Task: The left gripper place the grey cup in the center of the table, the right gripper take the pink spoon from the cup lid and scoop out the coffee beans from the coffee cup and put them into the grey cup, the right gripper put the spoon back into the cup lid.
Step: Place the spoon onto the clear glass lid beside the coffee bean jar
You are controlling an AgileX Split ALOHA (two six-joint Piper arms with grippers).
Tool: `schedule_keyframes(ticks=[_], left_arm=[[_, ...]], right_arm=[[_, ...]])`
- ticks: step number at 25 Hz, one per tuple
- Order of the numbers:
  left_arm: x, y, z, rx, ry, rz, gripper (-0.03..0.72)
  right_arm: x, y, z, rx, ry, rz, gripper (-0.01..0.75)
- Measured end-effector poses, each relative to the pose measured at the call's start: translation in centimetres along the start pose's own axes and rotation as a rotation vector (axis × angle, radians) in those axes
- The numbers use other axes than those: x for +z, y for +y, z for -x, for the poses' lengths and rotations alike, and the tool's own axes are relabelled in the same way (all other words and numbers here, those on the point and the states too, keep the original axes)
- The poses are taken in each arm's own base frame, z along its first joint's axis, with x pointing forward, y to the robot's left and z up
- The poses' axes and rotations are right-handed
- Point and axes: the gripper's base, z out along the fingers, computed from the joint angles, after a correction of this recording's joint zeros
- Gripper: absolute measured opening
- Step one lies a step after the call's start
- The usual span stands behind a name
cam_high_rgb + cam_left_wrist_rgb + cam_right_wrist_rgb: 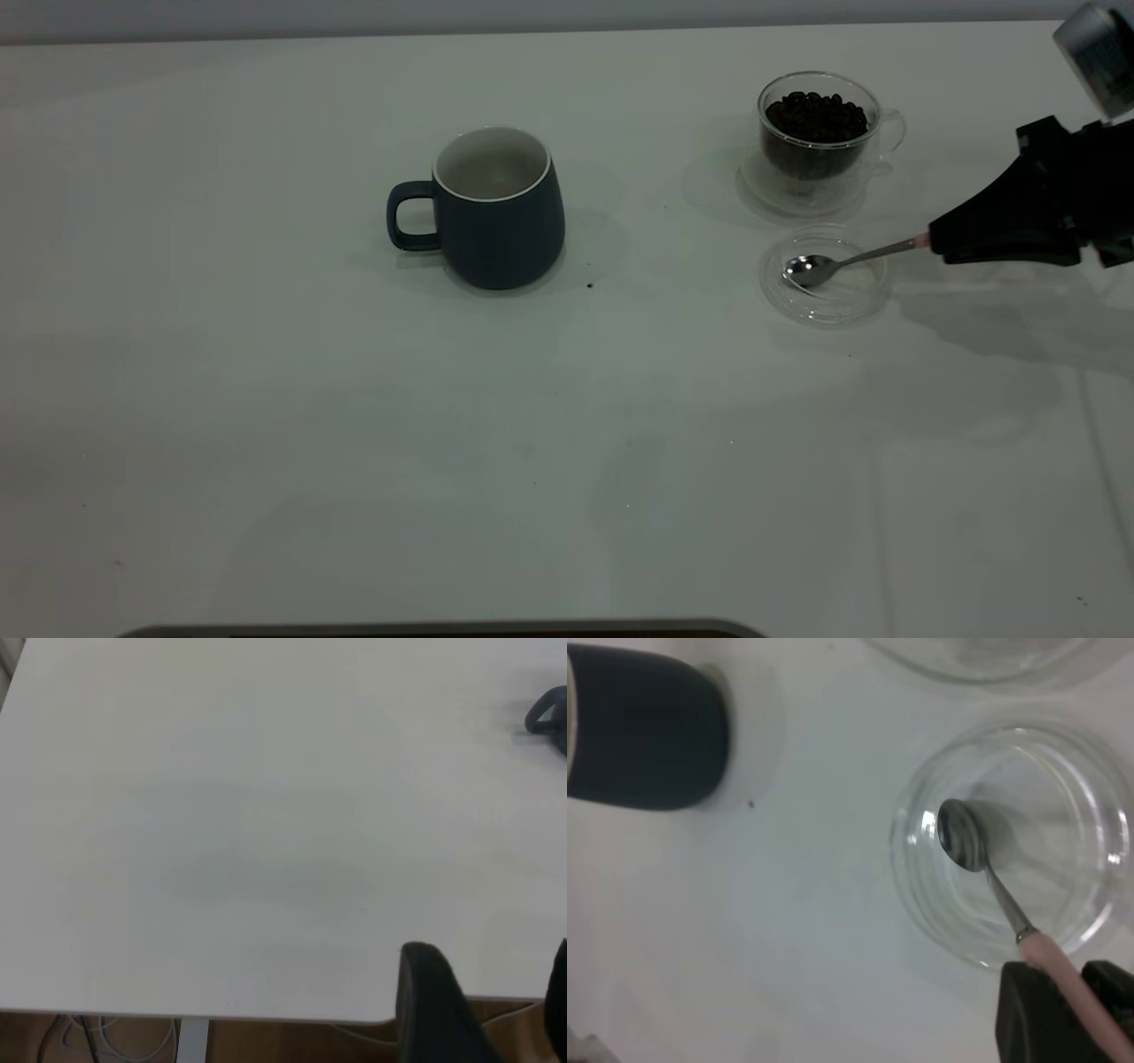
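Observation:
The grey cup (496,213) stands upright near the middle of the table (266,399), handle to the left; its white inside shows no beans. At the back right stands the coffee cup (819,133), filled with coffee beans (815,115). Just in front of it lies the clear cup lid (828,276). The pink spoon (837,264) has its bowl inside the lid. My right gripper (937,241) is shut on the spoon's pink handle (1050,957) just outside the lid's rim (921,895). My left gripper (487,957) hangs open over the table's edge, holding nothing.
A small dark speck (590,285) lies right of the grey cup's base. The grey cup's handle (542,713) shows far off in the left wrist view. A dark bar (443,629) runs along the near table edge.

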Motion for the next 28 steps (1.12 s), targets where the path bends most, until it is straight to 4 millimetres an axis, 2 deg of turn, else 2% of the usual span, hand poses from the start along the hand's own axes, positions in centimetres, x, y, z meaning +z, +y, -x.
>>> schedule_keyframes(ticks=[7,17,28], left_arm=[[0.0,0.0,0.0,0.000,0.000,0.000,0.370],[0.0,0.0,0.0,0.000,0.000,0.000,0.370],[0.0,0.0,0.0,0.000,0.000,0.000,0.370]], right_arm=[[1.5,-0.7,-0.8,0.051,-0.023,0.059,0.097],[1.5,-0.8,-0.9,0.051,-0.020,0.064,0.120],[1.6,-1.0,-1.1,0.035,0.002,0.037,0.311]])
